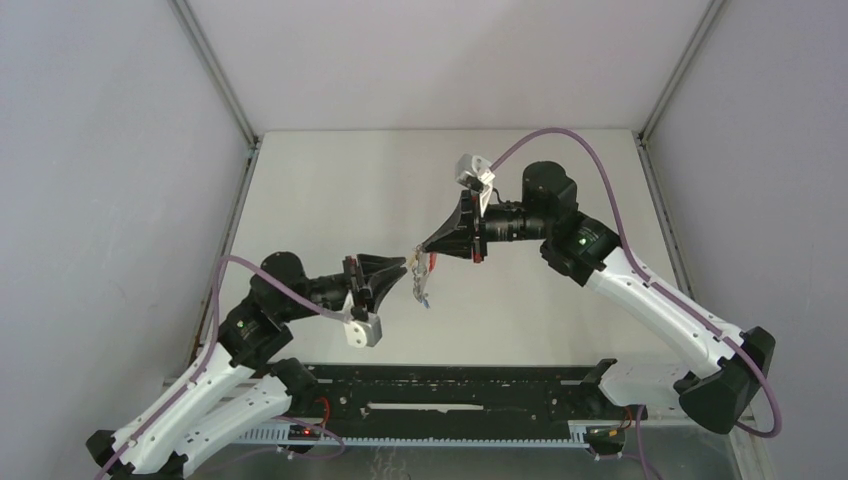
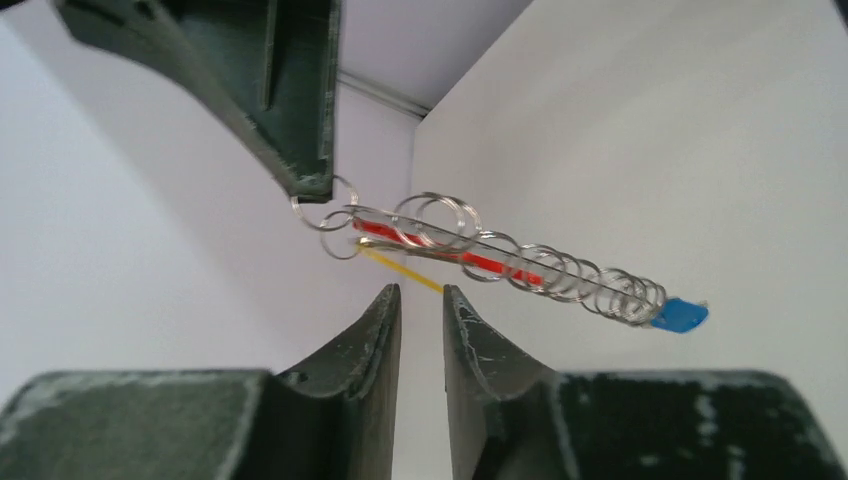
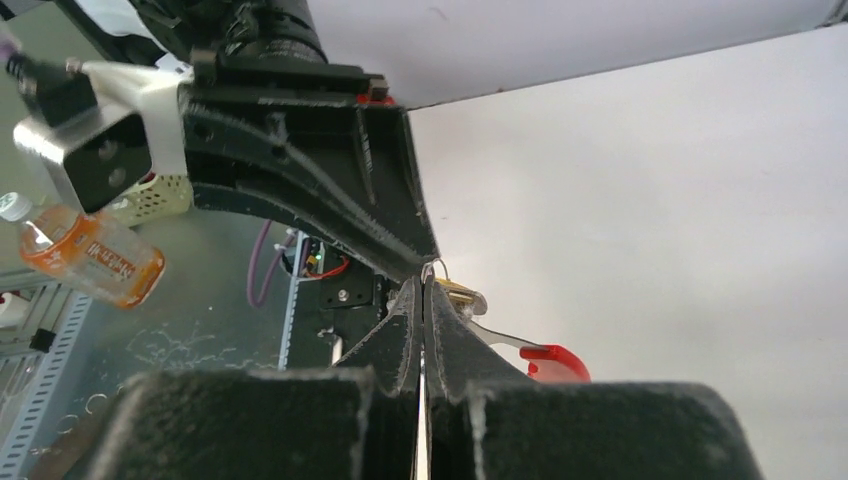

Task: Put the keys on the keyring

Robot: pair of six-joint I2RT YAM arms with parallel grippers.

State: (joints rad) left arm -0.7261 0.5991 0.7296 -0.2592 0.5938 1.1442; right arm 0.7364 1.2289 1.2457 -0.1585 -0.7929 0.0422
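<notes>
The keyring (image 1: 424,279) hangs in the air between my two grippers: a string of grey metal rings (image 2: 560,270) with a red-headed key (image 2: 470,257). The blue-headed key (image 2: 681,315) hangs at its far end. The yellow key (image 2: 400,268) shows edge-on just above my left fingertips (image 2: 393,292). My left gripper (image 2: 421,292) is a little open with nothing between its jaws, and it sits tip to tip with my right gripper (image 1: 425,250). My right gripper (image 3: 424,282) is shut on a wire ring of the keyring. The red-headed key (image 3: 553,360) hangs beside it.
The white table (image 1: 330,190) has grey walls on three sides. A black rail (image 1: 450,385) runs along the near edge between the arm bases. An orange-labelled bottle (image 3: 90,255) and a white perforated basket (image 3: 150,200) lie off the table.
</notes>
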